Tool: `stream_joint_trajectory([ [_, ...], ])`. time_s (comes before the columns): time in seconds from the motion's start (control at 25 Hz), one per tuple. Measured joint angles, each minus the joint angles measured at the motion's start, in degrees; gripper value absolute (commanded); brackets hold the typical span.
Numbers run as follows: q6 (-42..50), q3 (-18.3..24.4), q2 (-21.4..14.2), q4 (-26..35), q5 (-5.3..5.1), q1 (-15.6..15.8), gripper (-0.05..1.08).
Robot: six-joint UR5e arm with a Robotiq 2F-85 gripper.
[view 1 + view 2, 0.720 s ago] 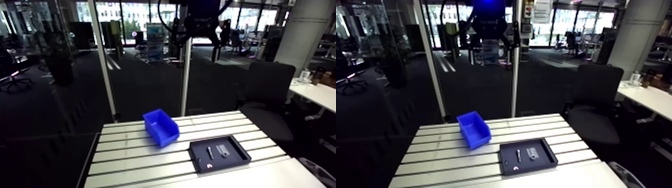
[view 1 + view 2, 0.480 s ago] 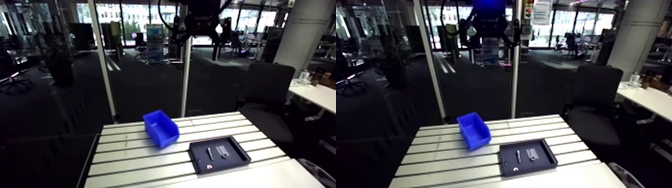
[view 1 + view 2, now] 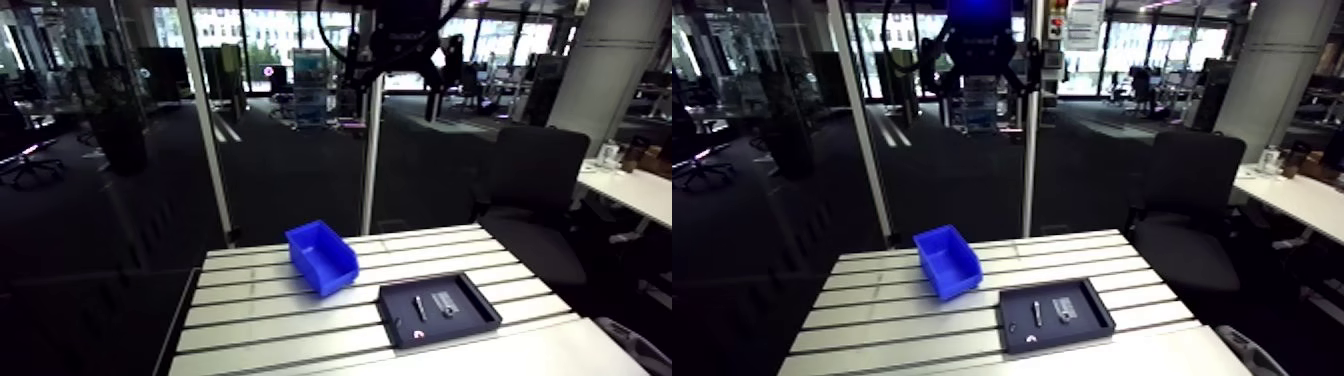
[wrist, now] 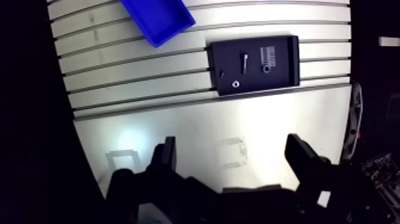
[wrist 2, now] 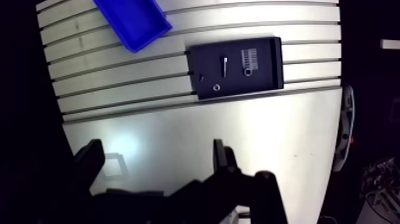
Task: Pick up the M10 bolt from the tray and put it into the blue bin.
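- The gripper (image 4: 232,146) hangs high over the counter (image 4: 178,119), its two fingers (image 4: 166,158) spread wide, gripping nothing.
- Ahead, one black tray (image 4: 280,80) holds one M10 bolt (image 4: 243,61), lying flat, its long axis across the tray's short side.
- Beyond stands one blue bin (image 4: 158,21), apart from the tray.

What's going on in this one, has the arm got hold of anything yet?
Nothing is held. The gripper hangs high above the slotted table, its fingers open and empty. Ahead of it, the black tray lies on the table with the M10 bolt inside, along with a few other small parts. The blue bin stands beside the tray, apart from it, and looks empty. The pick has not yet begun.
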State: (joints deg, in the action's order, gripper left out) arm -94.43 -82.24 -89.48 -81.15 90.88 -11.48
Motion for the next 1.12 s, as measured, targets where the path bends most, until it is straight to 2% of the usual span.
stream_joint_trajectory([
  [0.44,-0.4,-0.9,0.6,-1.0,0.22,-0.4,0.01],
  [0.88,-7.7,-6.1,0.7,-6.5,0.0,-8.3,0.01],
  [1.12,-11.4,-10.1,0.7,-11.4,-0.14,-10.5,0.01],
])
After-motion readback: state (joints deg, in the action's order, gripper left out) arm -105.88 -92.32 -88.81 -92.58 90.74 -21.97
